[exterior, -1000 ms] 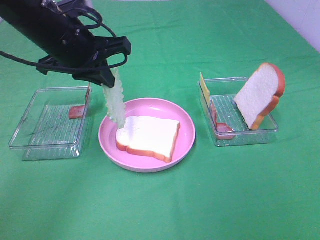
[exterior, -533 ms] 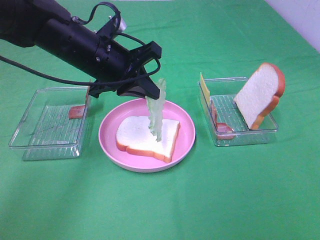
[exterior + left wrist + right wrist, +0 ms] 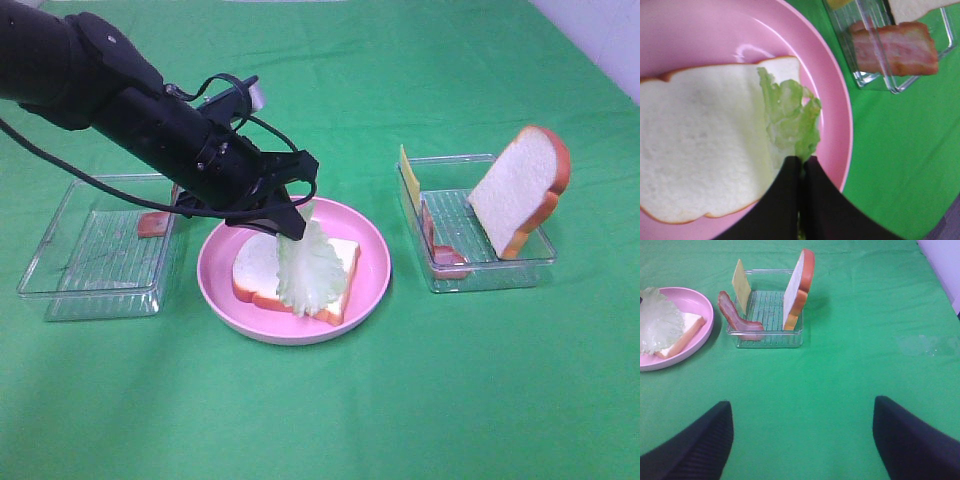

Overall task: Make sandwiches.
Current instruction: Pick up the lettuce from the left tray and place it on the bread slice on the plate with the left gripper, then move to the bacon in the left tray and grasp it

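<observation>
Over the plate (image 3: 372,262), in the high view, the left hand (image 3: 292,228) has dropped lower than a moment ago and is clenched on the lettuce (image 3: 308,272); the leaf, which hung free above the bread (image 3: 255,268), now drapes across part of the slice with its top edge pinched; so the first filling is down but not let go.

At the left wrist, the jaws press together on the leaf's edge near the plate's rim; the lettuce spreads over one corner of the bread and leaves most of it bare.

From the right wrist, the right hand (image 3: 802,440) stands wide and empty over the worktop (image 3: 840,380); the tray (image 3: 765,343) with bacon (image 3: 732,312), cheese (image 3: 741,285) and a second slice (image 3: 799,290) lies well ahead of it; releasing the leaf looks like the next move, then bacon or cheese.
</observation>
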